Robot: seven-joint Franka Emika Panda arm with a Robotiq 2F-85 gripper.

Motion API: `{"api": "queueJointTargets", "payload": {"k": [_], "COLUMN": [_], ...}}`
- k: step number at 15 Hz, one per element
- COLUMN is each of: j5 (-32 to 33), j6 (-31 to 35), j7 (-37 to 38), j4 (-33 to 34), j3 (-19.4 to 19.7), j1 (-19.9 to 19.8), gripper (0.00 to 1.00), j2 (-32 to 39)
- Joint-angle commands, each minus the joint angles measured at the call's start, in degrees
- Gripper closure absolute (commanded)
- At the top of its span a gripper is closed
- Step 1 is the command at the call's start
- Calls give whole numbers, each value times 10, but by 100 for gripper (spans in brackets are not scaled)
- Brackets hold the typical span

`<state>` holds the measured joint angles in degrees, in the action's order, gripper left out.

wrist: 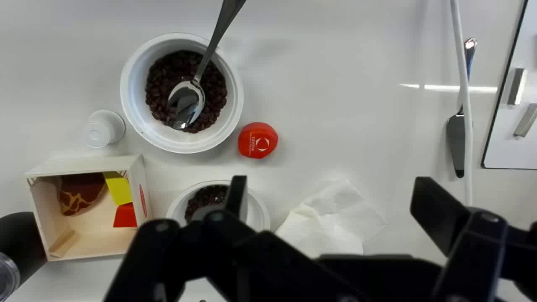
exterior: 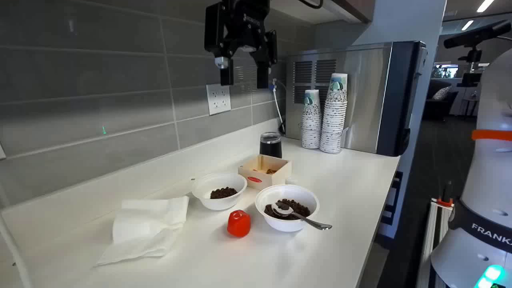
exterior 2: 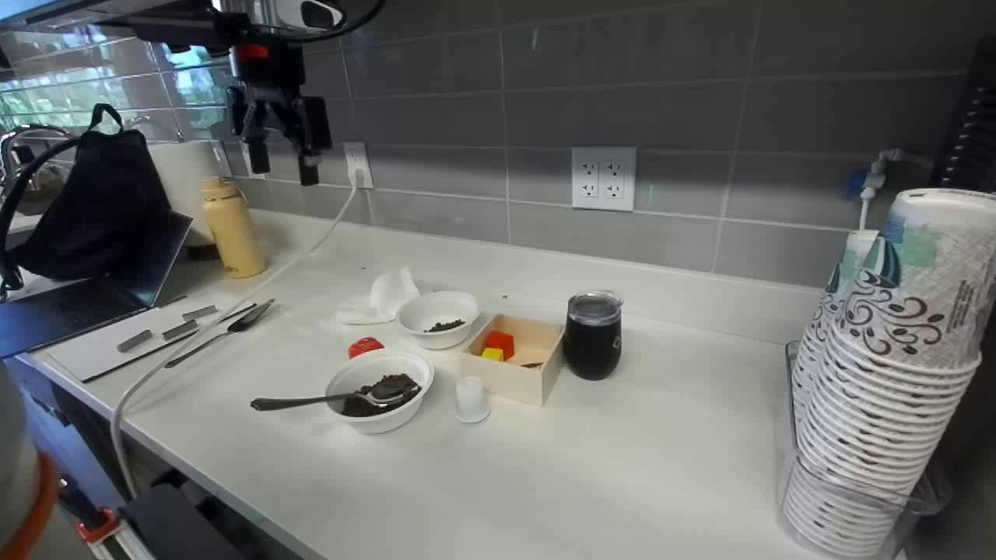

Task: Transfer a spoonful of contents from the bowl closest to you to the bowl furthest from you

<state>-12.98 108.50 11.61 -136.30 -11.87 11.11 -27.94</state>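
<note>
I have my black two-finger pincer apart, the silver metal spoon resting in the round white bowl at ten o'clock in wrist view.

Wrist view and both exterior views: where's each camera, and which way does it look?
In an exterior view, apparently above the counter, facing along it toward paper cups; fingers and arm show.
In an exterior view, apparently at the counter's front, facing the tiled wall; fingers and arm parts show.
Wrist view: on the arm, facing down; fingers at the bottom.
All three share the spoon, the bowl holding it, and the other bowl.
</note>
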Motion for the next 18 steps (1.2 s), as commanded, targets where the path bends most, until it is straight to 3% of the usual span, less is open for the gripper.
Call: {"api": "queueJointTargets", "payload": {"k": [1, 15, 18], "j5": [-1, -1, 20], "j6": [-1, -1, -31], "j7": [0, 0, 35], "j4": [1, 1, -14], "j3": [-1, -1, -24], "j1": [-2, -2, -1], "gripper": [0, 0, 0], "j2": [0, 0, -3]}}
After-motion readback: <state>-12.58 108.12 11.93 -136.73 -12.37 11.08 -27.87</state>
